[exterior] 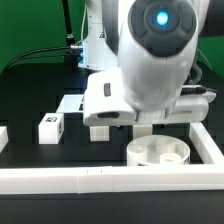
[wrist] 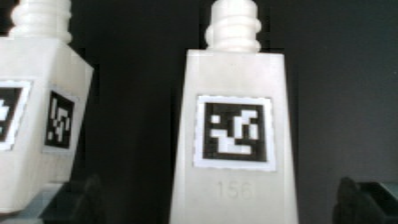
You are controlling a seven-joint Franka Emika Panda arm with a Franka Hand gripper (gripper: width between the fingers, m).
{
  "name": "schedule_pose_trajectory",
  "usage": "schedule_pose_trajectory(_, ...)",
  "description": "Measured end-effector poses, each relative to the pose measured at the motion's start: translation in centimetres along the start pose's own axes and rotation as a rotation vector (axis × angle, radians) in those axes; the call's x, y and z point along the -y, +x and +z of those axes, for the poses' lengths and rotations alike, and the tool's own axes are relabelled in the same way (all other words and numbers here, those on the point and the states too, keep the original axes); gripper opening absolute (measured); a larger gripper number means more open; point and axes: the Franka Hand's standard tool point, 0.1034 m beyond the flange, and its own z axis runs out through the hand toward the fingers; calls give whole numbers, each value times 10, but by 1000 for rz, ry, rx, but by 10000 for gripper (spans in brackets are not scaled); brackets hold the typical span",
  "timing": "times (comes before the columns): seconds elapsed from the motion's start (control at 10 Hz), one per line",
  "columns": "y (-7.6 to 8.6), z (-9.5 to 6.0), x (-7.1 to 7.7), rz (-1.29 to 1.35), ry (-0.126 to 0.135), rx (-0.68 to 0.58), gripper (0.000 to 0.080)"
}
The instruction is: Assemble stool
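**Stool parts, loose, white plastic, on black bench [exterior: 20,105].**

1. Seat [exterior: 158,152]: short round ring. It is set near the front rail [exterior: 50,181], toward the exterior view's right, below the arm [exterior: 150,60]. No leg is fitted to it.
2. First leg block [wrist: 231,120]: a black-and-white square tag is shown on its facing side, and a ribbed peg at one end. It is placed between the fingers [wrist: 68,205] of the claw.
3. Second leg block [wrist: 32,110]: found just beside the first, apart from it, with its peg pointed the same way. Tags are borne on two of its sides.
4. Lone leg block [exterior: 50,126]: seen in the exterior view on that view's left, well apart from the seat. Whether it is item 3 cannot be told.

**Claw [wrist: 222,203]:** jaws are held wide apart. Nothing is gripped, and a dark gap is visible between the first leg block and the finger on either side.
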Motion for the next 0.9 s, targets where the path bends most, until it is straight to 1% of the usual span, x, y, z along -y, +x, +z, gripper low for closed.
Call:
schedule_pose_trajectory(0.1,5,-2,1,-3,1,-16,649)
schedule_pose_trajectory(0.2,4,-2,2,-8,1,-10,649)
schedule_pose_trajectory(0.3,-5,5,2,-9,2,75,649)
schedule_pose_trajectory(0.4,-1,6,4,-11,-1,81,649)
schedule_pose_trajectory(0.5,-2,6,7,-15,-4,80,649)
schedule_pose_trajectory(0.7,-1,8,4,-12,-2,82,649)
schedule_pose_trajectory(0.8,0,11,4,-12,-3,88,501)
schedule_pose_trajectory(0.9,0,12,5,-13,-3,90,501)
